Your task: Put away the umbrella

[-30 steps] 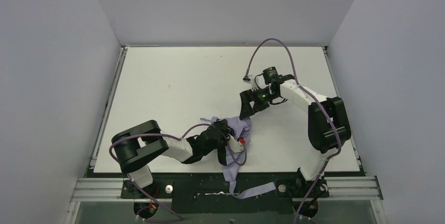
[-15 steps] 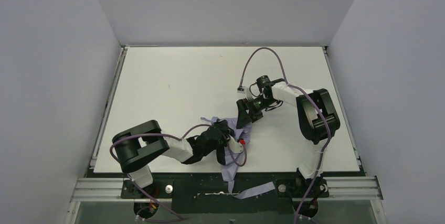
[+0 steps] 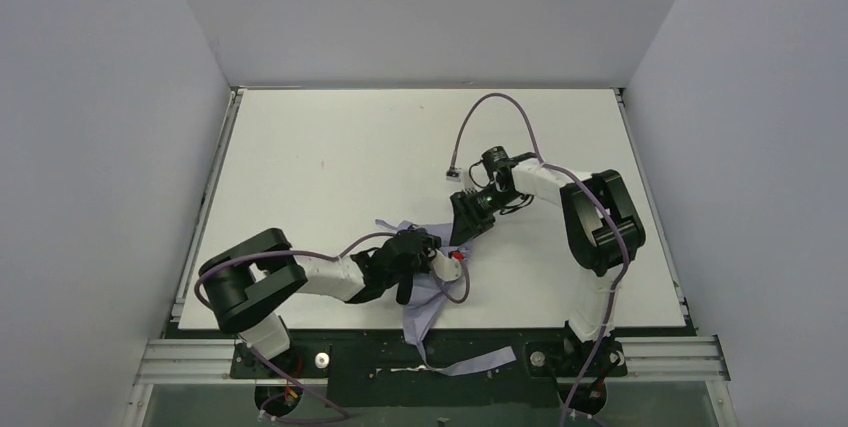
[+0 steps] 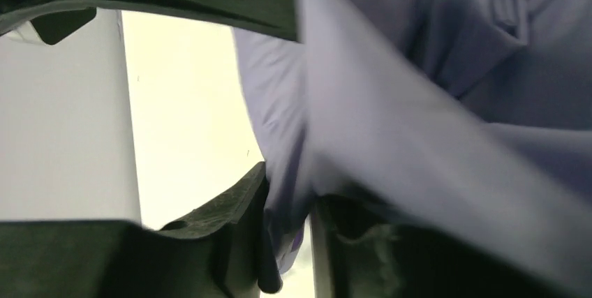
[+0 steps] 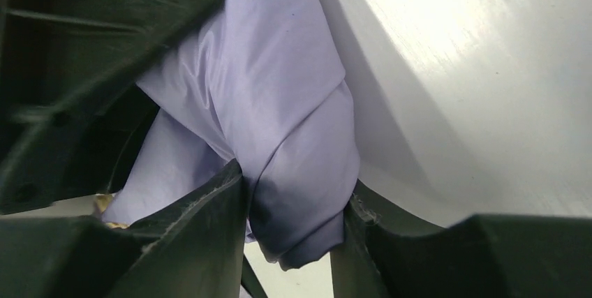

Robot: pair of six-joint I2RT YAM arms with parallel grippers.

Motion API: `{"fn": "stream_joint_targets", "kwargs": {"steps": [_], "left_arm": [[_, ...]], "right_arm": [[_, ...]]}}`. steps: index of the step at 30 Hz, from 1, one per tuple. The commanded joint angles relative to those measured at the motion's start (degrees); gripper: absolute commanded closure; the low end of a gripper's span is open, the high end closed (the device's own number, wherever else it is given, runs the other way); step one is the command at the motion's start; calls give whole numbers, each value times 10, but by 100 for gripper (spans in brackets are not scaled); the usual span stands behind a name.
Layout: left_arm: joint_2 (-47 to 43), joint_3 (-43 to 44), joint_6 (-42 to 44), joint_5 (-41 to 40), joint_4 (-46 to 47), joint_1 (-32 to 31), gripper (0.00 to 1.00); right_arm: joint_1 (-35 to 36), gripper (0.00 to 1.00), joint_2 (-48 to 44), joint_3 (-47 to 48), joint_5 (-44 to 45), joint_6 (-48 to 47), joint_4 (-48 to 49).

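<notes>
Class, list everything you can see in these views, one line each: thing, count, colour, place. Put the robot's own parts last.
umbrella: one, pale lavender, crumpled at the table's near middle, trailing over the near edge
table: one, white, under both arms
rail: one, silver, along the near edge
cables: two, purple, looping above the table
arms: two, black and white, reaching to the umbrella
left pincer: one, black, opening around umbrella fabric
right pincer: one, black, fabric fold pinched between its fingers
</notes>
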Motion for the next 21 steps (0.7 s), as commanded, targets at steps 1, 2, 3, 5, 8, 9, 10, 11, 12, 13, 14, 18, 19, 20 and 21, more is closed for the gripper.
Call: {"fn": "stream_joint_targets", "kwargs": {"steps": [1,2,3,5,8,9,10,11,12,13,14,18,19,20,21], "left_arm": [[-70,46,-85,2,-50,23,68],[-82,44,-92,2,-50,24,61],[-95,41,-100,1,-50,23,54],[-129,37,-117,6,-59,24,48],[-192,32,-153,24,-100,24,47],[-218,28,-169,37,-117,24,47],[-245,24,-183,47,-139,24,47],[-269,20,-199,55,-155,25,47],[-296,17,-215,61,-171,25,47],[-320,12,-230,63,-184,26,47],[-347,7,-248,64,-196,29,46],[-442,-7,-319,72,-238,60,47],[-460,-8,-335,79,-248,74,47],[-472,-8,-349,92,-259,90,47],[-482,-6,-359,107,-268,105,47]], "right_arm": [[29,77,-16,-11,98,8,33],[35,78,-23,-16,113,12,44],[39,79,-29,-21,126,15,56],[46,81,-44,-32,149,22,85],[56,82,-77,-61,192,27,139],[60,82,-90,-72,208,29,159],[65,82,-103,-81,232,32,181],[68,83,-113,-89,245,34,199],[74,83,-123,-94,253,28,212],[81,83,-136,-99,266,18,222],[90,83,-144,-103,282,4,230],[127,82,-167,-122,367,-75,261],[137,82,-169,-126,389,-95,264],[147,82,-172,-131,412,-118,268],[159,82,-174,-139,432,-142,275]]}}
